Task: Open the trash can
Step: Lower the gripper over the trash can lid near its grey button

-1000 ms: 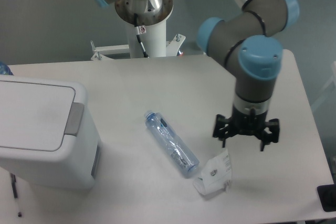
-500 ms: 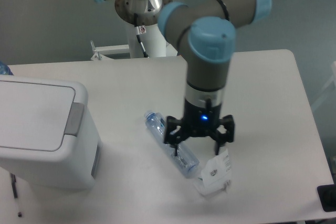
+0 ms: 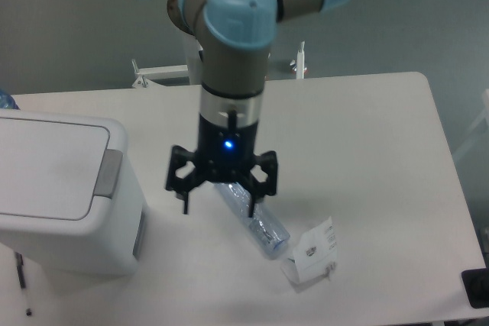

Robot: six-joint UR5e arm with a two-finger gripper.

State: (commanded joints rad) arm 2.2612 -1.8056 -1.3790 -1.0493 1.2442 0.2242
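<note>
over the table [image 3: 367,127], claw [image 3: 221,204] hangs w/ fingers spread wide, gripping nothing.
trash can [image 3: 61,196] sits well to the claw's left in frame, lid flat & shut, grey push tab [image 3: 108,174] on the side nearest the claw, apart from it. clear bottle [image 3: 256,223] lies right under/behind the claw, partly hidden by it, slanting down to the right. white paper tag [image 3: 313,253] lies lower right of the claw, just beside the bottle's end. blue light glows on the wrist.

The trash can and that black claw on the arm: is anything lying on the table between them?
No. In the camera view, only bare tabletop separates the trash can from the open tool.
</note>
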